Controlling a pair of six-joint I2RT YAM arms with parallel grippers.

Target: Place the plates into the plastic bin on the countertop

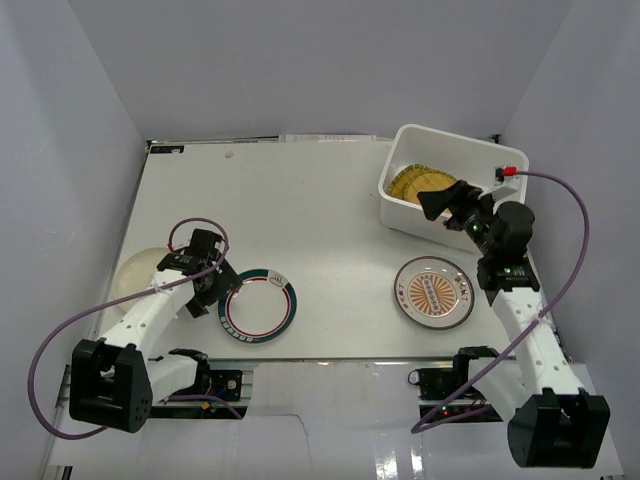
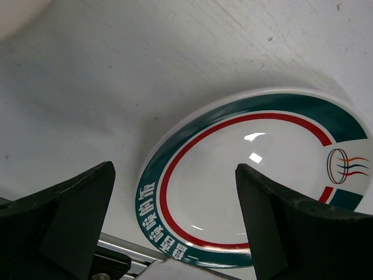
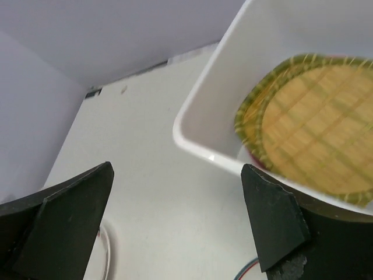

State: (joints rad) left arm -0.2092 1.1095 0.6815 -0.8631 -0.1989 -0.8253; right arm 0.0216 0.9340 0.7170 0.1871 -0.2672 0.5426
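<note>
A white plate with a green-red rim [image 1: 257, 306] lies on the countertop [image 1: 300, 200] near its front edge. My left gripper [image 1: 210, 293] is open and empty at that plate's left rim. In the left wrist view the plate [image 2: 256, 181] lies just ahead between the spread jaws of the gripper [image 2: 175, 227]. A cream plate [image 1: 135, 275] lies further left. An orange-brown striped plate [image 1: 434, 291] lies at the front right. The white plastic bin [image 1: 400, 212] at the back right holds yellow woven-look plates [image 1: 418, 183]. My right gripper [image 1: 443, 206] is open and empty over the bin's near wall. The right wrist view shows the bin [image 3: 201, 105] and a yellow plate [image 3: 315, 134].
Grey walls close in the table at the left, back and right. A purple cable [image 1: 195, 225] loops over the left arm, and another [image 1: 575, 230] runs along the right arm. The countertop's metal front edge [image 2: 125, 248] lies on the near side of the left gripper.
</note>
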